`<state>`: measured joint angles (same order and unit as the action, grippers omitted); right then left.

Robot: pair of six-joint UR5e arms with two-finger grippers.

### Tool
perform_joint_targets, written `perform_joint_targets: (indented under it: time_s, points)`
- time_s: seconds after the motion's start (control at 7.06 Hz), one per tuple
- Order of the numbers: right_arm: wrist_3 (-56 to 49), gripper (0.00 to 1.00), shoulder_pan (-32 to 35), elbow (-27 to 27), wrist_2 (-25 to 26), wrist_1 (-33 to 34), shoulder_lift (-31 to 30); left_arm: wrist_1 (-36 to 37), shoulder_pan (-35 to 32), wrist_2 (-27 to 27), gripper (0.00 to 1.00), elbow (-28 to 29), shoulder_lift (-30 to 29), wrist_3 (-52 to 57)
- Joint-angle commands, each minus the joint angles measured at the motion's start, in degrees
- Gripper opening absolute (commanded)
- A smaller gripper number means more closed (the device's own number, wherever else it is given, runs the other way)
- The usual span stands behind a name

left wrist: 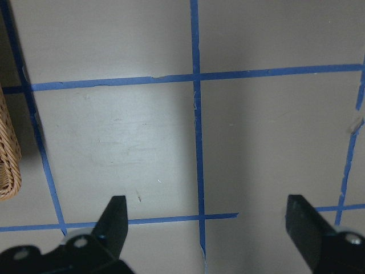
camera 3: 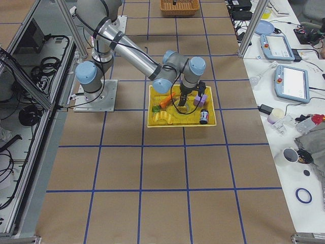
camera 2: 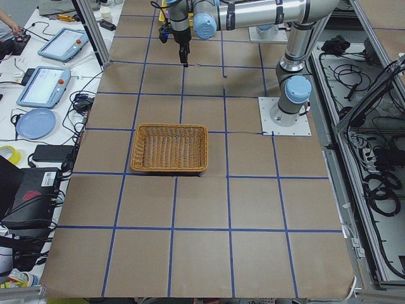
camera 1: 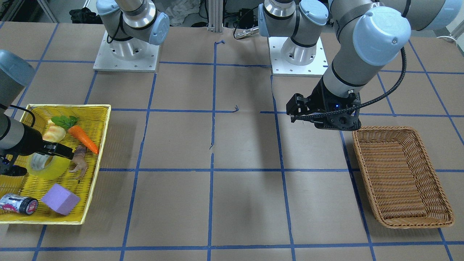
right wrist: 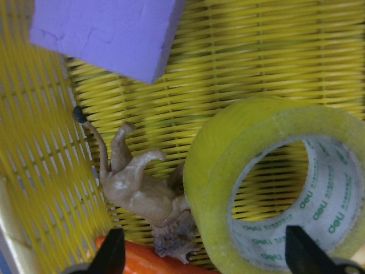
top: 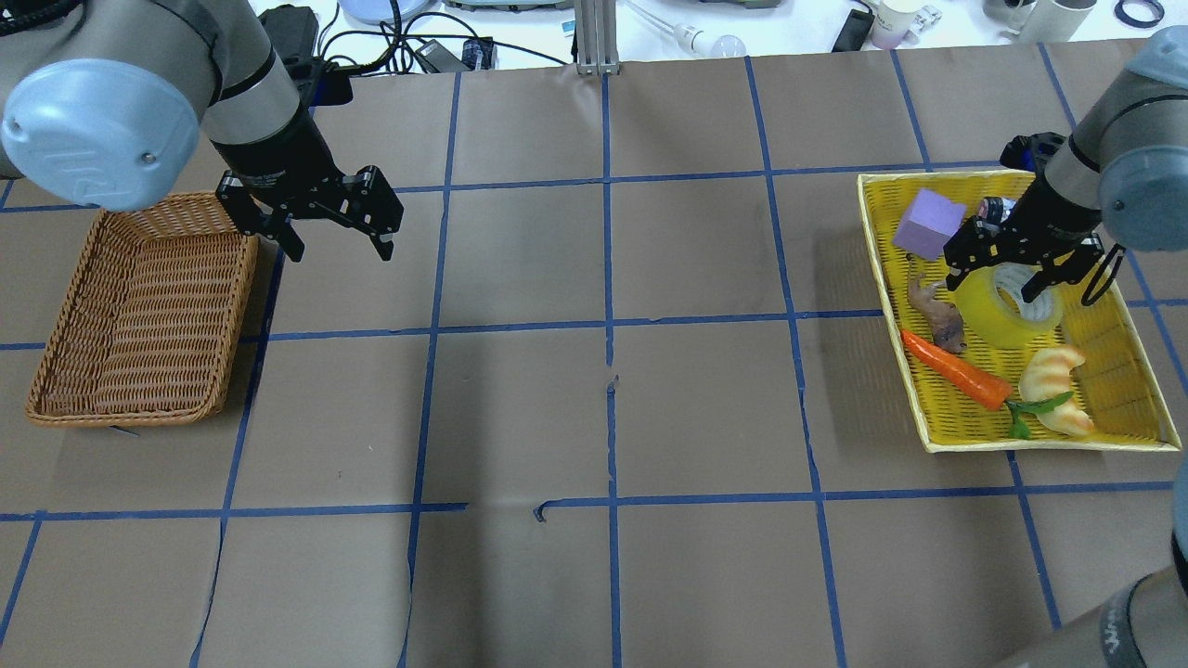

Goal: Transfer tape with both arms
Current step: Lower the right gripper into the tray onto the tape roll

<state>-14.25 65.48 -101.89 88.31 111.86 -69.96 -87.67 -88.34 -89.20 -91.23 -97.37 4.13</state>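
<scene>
The yellow tape roll point(top: 1002, 314) lies flat in the yellow tray point(top: 1021, 445), with its pale printed core facing up. My right gripper point(top: 995, 283) hangs just over it, open. In the right wrist view one fingertip point(right wrist: 111, 251) is outside the tape roll point(right wrist: 211, 171) and the other is over the core hole, so the jaws straddle its wall. In the front view the right gripper point(camera 1: 36, 159) covers part of the tape point(camera 1: 49, 168). My left gripper point(top: 341, 250) is open and empty above bare table beside the wicker basket point(top: 56, 334). The left wrist view shows the left gripper point(left wrist: 205, 228) over blue tape lines, with the wicker basket's edge at the left.
The tray also holds a purple block point(top: 928, 225), a brown toy animal point(top: 937, 315) touching the roll, a carrot point(top: 956, 369), a croissant point(top: 1053, 390) and a dark-capped can point(camera 1: 18, 203). The wicker basket point(camera 1: 398, 174) has nothing in it. Brown paper with a blue grid covers the table.
</scene>
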Motion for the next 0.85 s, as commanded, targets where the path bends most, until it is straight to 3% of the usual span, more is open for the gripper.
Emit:
perform_joint_targets:
  time_s: [0.0, 0.14, 0.28, 0.42, 0.71]
  points:
    - [0.01, 0.81, 0.0, -0.15, 0.02, 1.17, 1.14, 0.04, 0.01, -0.01, 1.0, 0.0, -0.01, 0.0]
    - [0.01, 0.43, 0.0, -0.32, 0.37, 1.17, 1.14, 0.04, 0.01, -0.01, 1.0, 0.0, -0.01, 0.0]
    - [0.1, 0.11, 0.0, -0.23, 0.37, 1.08, 1.05, 0.04, 0.01, -0.01, 1.0, -0.09, -0.01, 0.0]
    - [0.19, 0.0, 0.0, 0.38, 0.37, 0.99, 1.05, 0.04, 0.01, 0.17, 1.0, 0.0, -0.01, 0.0]
    - [0.1, 0.0, 0.0, 1.69, 1.34, 0.73, -0.52, 0.04, 0.01, 0.17, 1.0, 0.0, -0.01, 0.0]
